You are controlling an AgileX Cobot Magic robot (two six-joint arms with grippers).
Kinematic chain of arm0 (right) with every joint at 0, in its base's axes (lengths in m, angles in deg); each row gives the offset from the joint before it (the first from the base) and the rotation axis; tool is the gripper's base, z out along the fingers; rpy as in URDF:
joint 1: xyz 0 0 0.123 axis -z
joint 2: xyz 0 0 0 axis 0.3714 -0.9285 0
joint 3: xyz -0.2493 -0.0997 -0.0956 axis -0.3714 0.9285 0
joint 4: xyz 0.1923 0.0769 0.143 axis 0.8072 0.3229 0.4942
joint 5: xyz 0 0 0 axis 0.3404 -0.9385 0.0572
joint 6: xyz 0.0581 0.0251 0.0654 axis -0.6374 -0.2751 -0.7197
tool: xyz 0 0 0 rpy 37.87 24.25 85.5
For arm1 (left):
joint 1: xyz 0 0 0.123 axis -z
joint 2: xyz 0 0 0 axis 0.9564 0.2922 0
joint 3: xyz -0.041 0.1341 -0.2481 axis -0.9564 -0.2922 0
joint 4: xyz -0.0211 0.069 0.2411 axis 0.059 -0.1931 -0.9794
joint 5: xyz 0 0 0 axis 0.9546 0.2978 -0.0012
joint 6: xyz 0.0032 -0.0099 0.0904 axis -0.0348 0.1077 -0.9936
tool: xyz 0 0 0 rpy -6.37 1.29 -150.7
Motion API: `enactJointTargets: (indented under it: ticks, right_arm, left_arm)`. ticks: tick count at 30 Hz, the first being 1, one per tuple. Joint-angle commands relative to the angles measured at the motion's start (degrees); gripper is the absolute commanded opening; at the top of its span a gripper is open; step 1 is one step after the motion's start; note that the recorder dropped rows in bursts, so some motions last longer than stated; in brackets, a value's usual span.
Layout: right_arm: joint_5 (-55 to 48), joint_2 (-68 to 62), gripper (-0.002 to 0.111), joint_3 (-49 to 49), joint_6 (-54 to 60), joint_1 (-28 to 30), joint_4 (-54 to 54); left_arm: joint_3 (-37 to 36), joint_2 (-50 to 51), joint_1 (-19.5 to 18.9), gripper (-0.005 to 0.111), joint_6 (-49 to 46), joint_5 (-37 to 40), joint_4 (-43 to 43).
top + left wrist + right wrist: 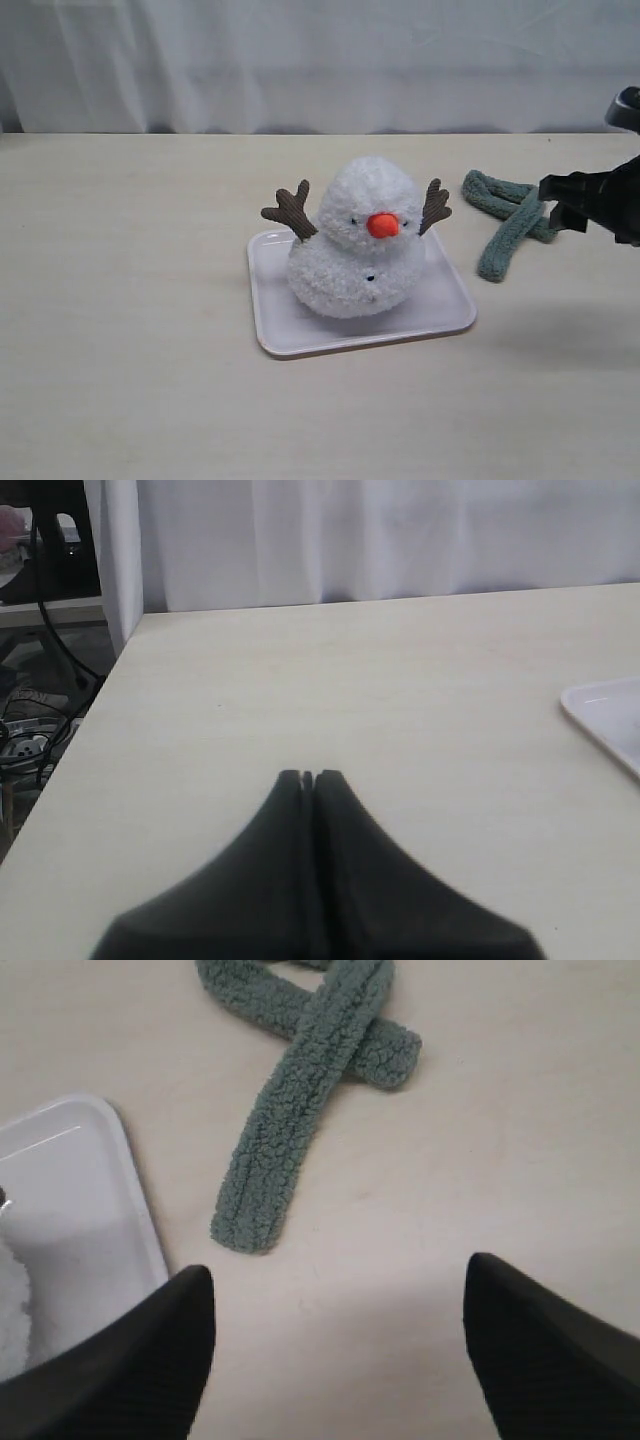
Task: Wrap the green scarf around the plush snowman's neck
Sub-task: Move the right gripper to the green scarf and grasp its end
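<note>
Right hand (340, 1270) gapes (left hand (308, 777) closed); one green scarf (300, 1090), one plush snowman (350, 255)

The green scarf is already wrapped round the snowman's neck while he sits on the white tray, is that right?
No. The plush snowman does sit on the white tray, but the green scarf is not round him: it lies crossed over itself on the table beside the tray, as the exterior view shows.
</note>
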Motion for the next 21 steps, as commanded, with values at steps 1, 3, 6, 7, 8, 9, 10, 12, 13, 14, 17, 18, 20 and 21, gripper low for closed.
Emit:
enactJointTargets:
  ticks: [1, 3, 6, 7, 8, 9, 10, 12, 13, 14, 17, 18, 20, 21]
  right_arm:
    - [6.24, -6.65, 0.066, -0.26, 0.5, -0.08, 0.27]
    - [8.64, -9.09, 0.066, -0.26, 0.5, -0.08, 0.27]
    - [10.92, -12.47, 0.068, -1.19, 0.5, -0.08, 0.27]
    - [10.92, -13.73, 0.07, -1.91, 0.5, -0.08, 0.27]
    - [10.62, -14.91, 0.072, -2.72, 0.5, -0.08, 0.27]
    - [10.21, -16.01, 0.074, -3.39, 0.5, -0.08, 0.27]
    - [10.07, -17.03, 0.075, -4.24, 0.9, -0.08, 0.27]
    - [9.96, -18.68, 0.075, -5.55, 1.58, -0.08, 0.27]
    - [9.96, -19.44, 0.075, -6.11, 1.58, -0.08, 0.27]
    - [9.96, -20.15, 0.075, -6.69, 1.58, -0.08, 0.27]
    - [9.86, -21.97, 0.075, -8.49, 1.58, -0.08, 0.42]
    - [9.75, -22.58, 0.075, -9.03, 1.58, -0.08, 0.82]
    - [9.63, -23.76, 0.075, -10.14, 2.06, -0.08, 2.17]
    - [9.63, -24.18, 0.075, -10.62, 2.36, -0.08, 2.6]
  left_arm:
    - [-0.2, -0.16, -0.06, 0.0, -0.1, -0.63, 0.06]
    - [-0.2, -0.16, -0.06, 0.0, -0.1, -0.63, 0.06]
    - [-0.2, -0.16, -0.06, 0.0, -0.1, -0.63, 0.06]
    - [-0.2, -0.16, -0.06, 0.0, -0.1, -0.63, 0.06]
    - [-0.2, -0.16, -0.06, 0.0, -0.1, -0.63, 0.06]
    - [-0.2, -0.16, -0.06, 0.0, -0.1, -0.63, 0.06]
    - [-0.2, -0.16, -0.06, 0.0, -0.1, -0.63, 0.06]
    - [-0.2, -0.16, -0.06, 0.0, -0.1, -0.63, 0.06]
    - [-0.2, -0.16, -0.06, 0.0, -0.1, -0.63, 0.06]
    - [-0.2, -0.16, -0.06, 0.0, -0.1, -0.63, 0.06]
    - [-0.2, -0.16, -0.06, 0.0, -0.1, -0.63, 0.06]
    - [-0.2, -0.16, -0.06, 0.0, -0.1, -0.63, 0.06]
    - [-0.2, -0.16, -0.06, 0.0, -0.1, -0.63, 0.06]
    - [-0.2, -0.16, -0.06, 0.0, -0.1, -0.63, 0.06]
